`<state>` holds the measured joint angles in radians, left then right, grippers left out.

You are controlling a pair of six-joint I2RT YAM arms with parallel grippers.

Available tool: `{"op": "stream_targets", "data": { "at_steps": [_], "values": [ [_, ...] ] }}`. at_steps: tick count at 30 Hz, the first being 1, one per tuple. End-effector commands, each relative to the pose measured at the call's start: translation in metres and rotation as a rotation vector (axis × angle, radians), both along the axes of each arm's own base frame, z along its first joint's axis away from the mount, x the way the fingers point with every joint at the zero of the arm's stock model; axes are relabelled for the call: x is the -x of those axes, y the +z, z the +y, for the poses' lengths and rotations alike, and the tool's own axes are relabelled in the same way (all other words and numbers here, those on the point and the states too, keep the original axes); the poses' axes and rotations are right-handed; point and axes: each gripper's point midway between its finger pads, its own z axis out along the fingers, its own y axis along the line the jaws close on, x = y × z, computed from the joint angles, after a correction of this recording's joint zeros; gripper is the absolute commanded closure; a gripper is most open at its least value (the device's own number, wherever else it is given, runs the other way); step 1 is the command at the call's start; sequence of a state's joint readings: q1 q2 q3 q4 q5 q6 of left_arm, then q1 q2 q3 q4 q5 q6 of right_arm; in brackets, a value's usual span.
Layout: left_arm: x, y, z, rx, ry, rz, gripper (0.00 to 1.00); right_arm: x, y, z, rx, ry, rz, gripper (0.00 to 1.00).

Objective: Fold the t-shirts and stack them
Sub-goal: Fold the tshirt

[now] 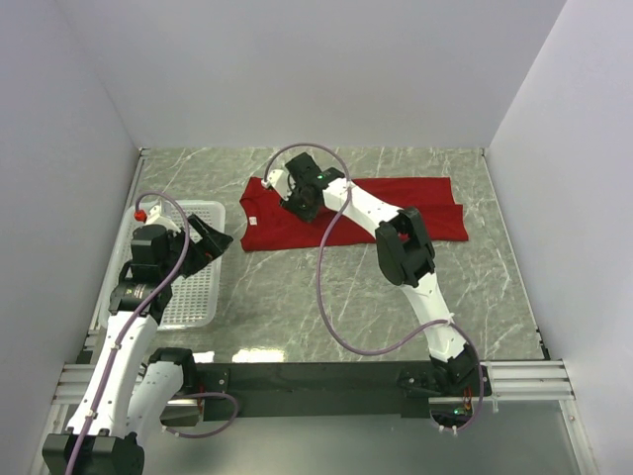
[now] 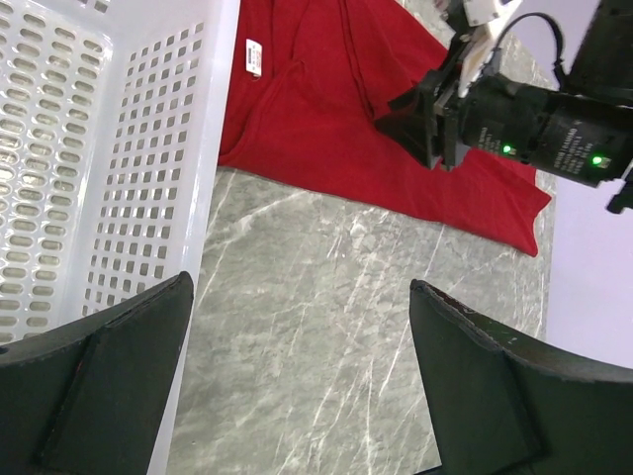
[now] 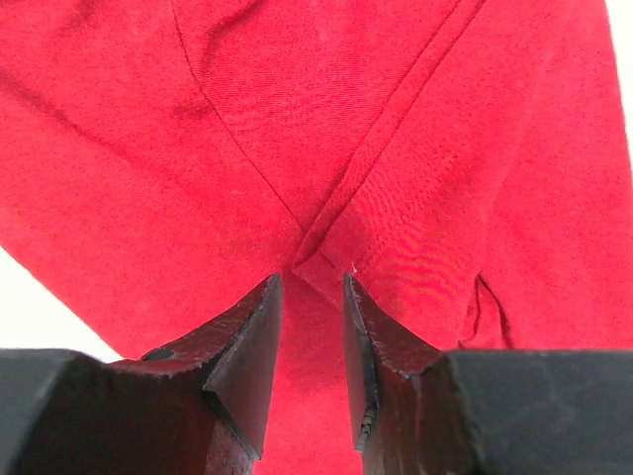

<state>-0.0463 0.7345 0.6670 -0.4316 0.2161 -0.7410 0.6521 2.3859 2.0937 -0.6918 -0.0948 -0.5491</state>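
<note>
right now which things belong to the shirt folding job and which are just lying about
Job: red t-shirt, spread on the table; right gripper, down at its cloth.
Lying about: white mesh basket; left gripper, open above its rim, holding nothing.

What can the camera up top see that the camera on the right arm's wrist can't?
Only the top view shows the white basket, the marble table and the left gripper, open at the basket's edge. Only the right wrist view shows, close up, two seams meeting at its dark fingers, which stand a narrow gap apart; whether they pinch cloth I cannot tell. Both show the red t-shirt and the right gripper down on it.
</note>
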Motion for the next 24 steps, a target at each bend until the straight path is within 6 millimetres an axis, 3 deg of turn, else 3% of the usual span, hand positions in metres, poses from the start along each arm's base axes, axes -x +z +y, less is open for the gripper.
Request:
{"op": "stream_targets", "data": {
  "at_steps": [1,7,10,12,18,24],
  "values": [
    [0.000,0.006,-0.003,0.015,-0.012,-0.026,0.05,-0.007,-0.012,0.004,0.021,0.000,-0.021,0.62],
    [-0.001,0.004,-0.003,0.019,-0.013,-0.019,0.05,-0.011,-0.017,0.002,0.037,-0.008,-0.034,0.65],
    [-0.001,0.004,-0.004,0.020,-0.016,-0.018,0.05,-0.013,-0.014,0.005,0.029,-0.007,-0.044,0.73],
    [-0.002,0.006,-0.004,0.017,-0.016,-0.020,0.05,-0.017,-0.004,0.005,0.006,-0.019,-0.067,0.81],
    [-0.004,0.006,-0.005,0.021,-0.021,-0.019,0.05,-0.027,0.025,0.004,-0.044,-0.049,-0.125,0.93],
    [-0.006,0.005,-0.007,0.028,-0.031,-0.020,0.05,-0.033,0.050,-0.004,-0.105,-0.079,-0.136,0.96]
  ]
}}
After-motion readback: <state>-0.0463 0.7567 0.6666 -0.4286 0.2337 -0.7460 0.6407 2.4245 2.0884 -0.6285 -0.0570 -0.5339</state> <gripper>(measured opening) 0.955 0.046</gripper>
